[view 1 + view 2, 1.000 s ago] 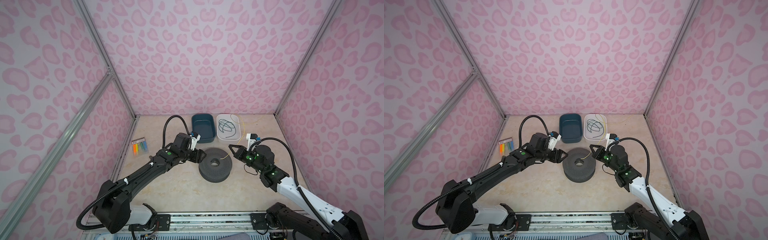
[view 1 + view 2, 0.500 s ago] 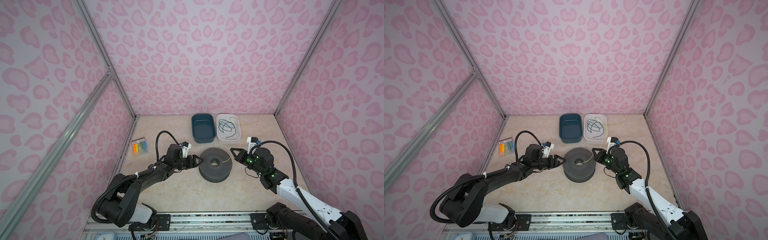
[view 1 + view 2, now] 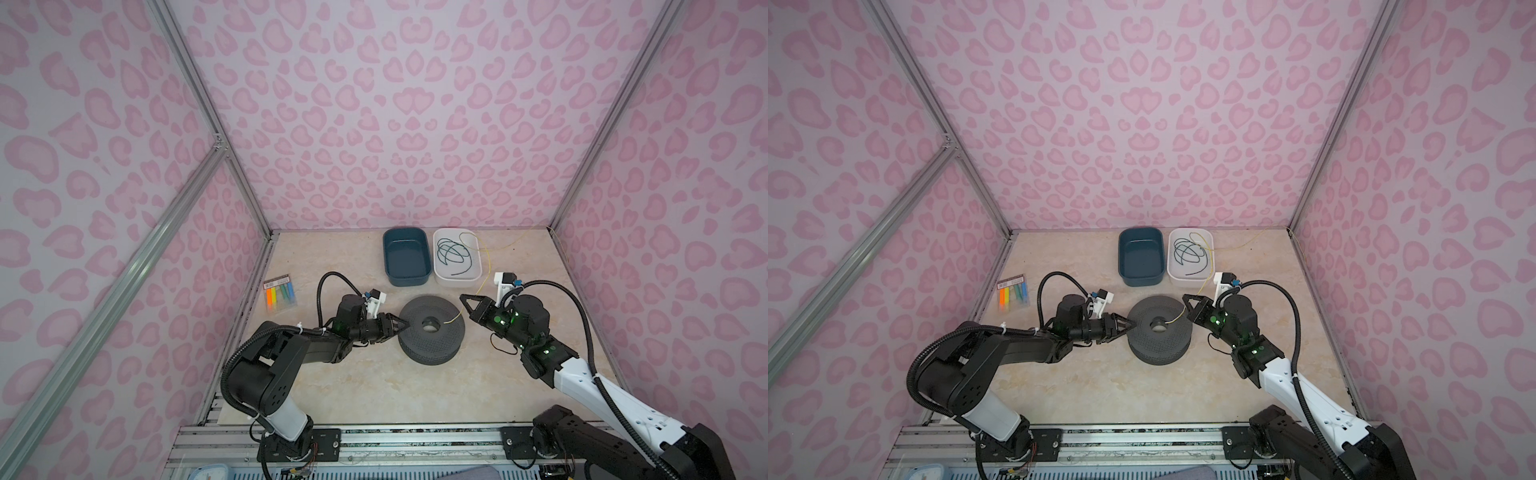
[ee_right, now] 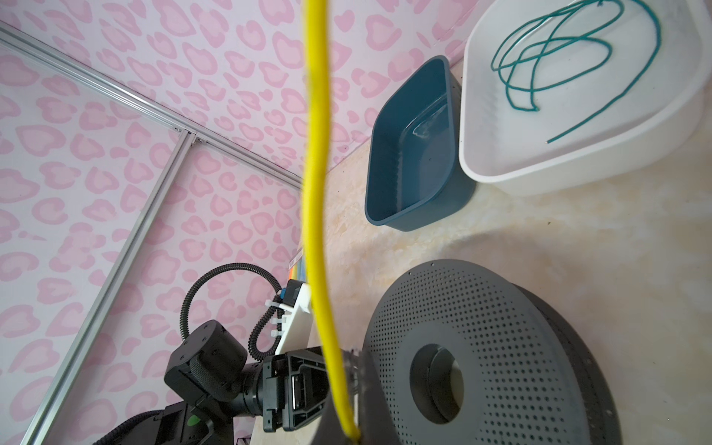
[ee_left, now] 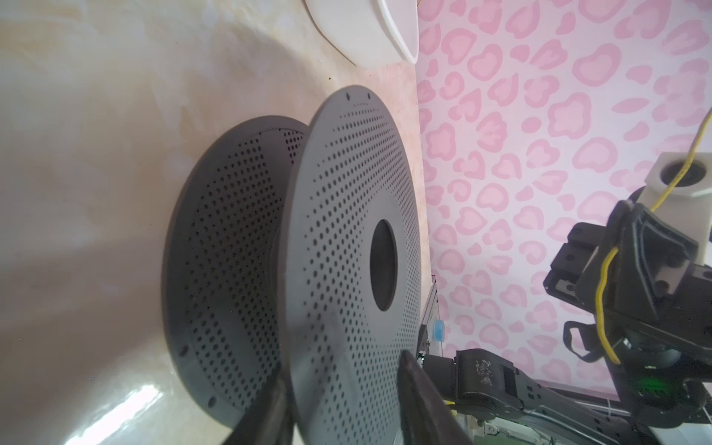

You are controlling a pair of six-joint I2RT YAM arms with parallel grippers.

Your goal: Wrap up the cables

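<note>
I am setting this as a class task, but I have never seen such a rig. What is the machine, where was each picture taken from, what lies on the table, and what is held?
The machine is two robot arms fixed to a rail at the near edge of the table. Each arm ends in a two-finger gripper. Two pictures come from twin cameras high above and look nearly alike. The other two come from a camera on each arm's wrist.

On the table lie a grey spool, a blue tub, a white tub holding a green cord, and a packet of coloured sticks.

The right gripper is shut on a thin yellow wire beside the spool. The left gripper has a finger on each side of the spool's top disc. It is not pinching the disc yet.
</note>
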